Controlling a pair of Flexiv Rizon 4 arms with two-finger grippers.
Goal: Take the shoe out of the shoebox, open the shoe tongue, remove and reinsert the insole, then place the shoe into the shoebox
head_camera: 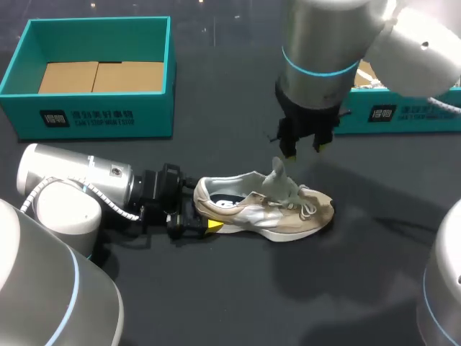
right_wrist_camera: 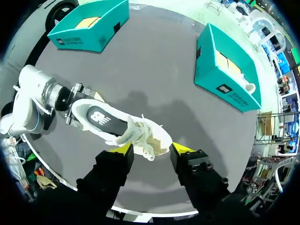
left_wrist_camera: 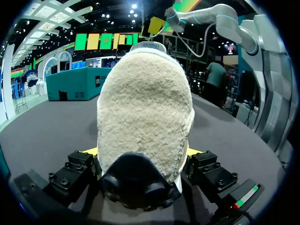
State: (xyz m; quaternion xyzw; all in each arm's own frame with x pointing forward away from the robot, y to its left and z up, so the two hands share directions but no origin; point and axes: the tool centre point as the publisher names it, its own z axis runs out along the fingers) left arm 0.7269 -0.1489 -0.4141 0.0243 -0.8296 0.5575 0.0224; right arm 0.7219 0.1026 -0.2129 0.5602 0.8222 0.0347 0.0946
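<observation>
Both my claws were at the beige-and-white mesh sneaker (head_camera: 266, 210), which stood upright on the black table (head_camera: 238, 288), well apart from the teal cardboard shoebox (head_camera: 94, 119). My left claw (head_camera: 196, 215) clamped its heel; my right claw (head_camera: 304, 149) hung half open just above the raised tongue (head_camera: 277, 176).

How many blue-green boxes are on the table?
2. The left box sits open at the table's far left. The right box is at the far right, partly hidden behind the right arm. No other shows.
</observation>
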